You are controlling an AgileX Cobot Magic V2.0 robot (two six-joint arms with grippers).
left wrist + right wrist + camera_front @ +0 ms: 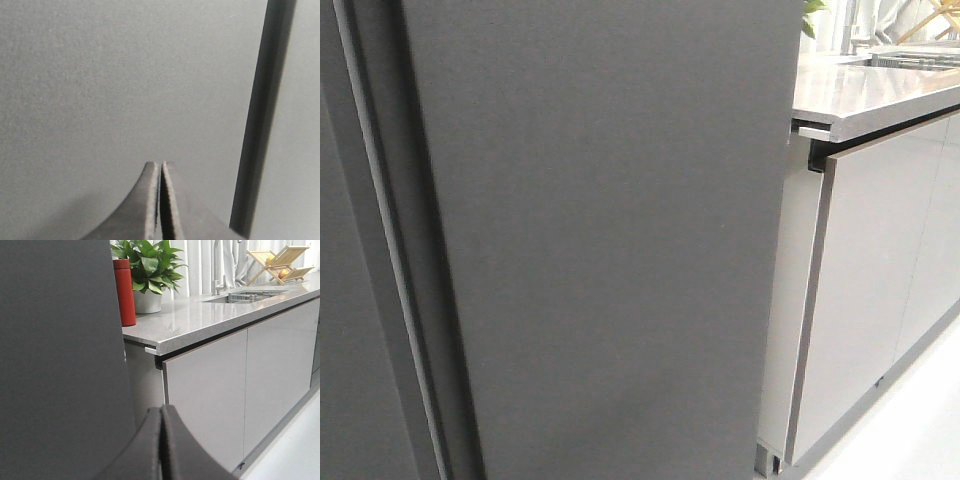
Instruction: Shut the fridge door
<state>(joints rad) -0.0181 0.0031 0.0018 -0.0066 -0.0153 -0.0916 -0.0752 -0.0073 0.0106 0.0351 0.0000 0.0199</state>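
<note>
A: Start with what sits closest to you. What is your left gripper doing?

B: Its fingers are pressed together, nothing between them, and the tips point straight at a matte dark grey face. You probably hold it shut so it works as a blunt pusher rather than a clamp. Whether the tips touch the panel, you cannot tell from that wrist view.

A: And your right gripper?

B: Also pressed together and empty. It hangs just beside the panel's outer edge, with the pale grey cabinet doors beyond it.

A: Where is the fridge door?

B: It fills most of the front view, its dark outer face towards you. A narrow dark seam runs between it and the twin panel on your left. No white lining shows, so you can judge it nearly or fully home.

A: Farther off?

B: The speckled worktop carries a red flask beside a potted plant. Beyond them lie a sink and a wooden rack, all well apart from the door.
</note>
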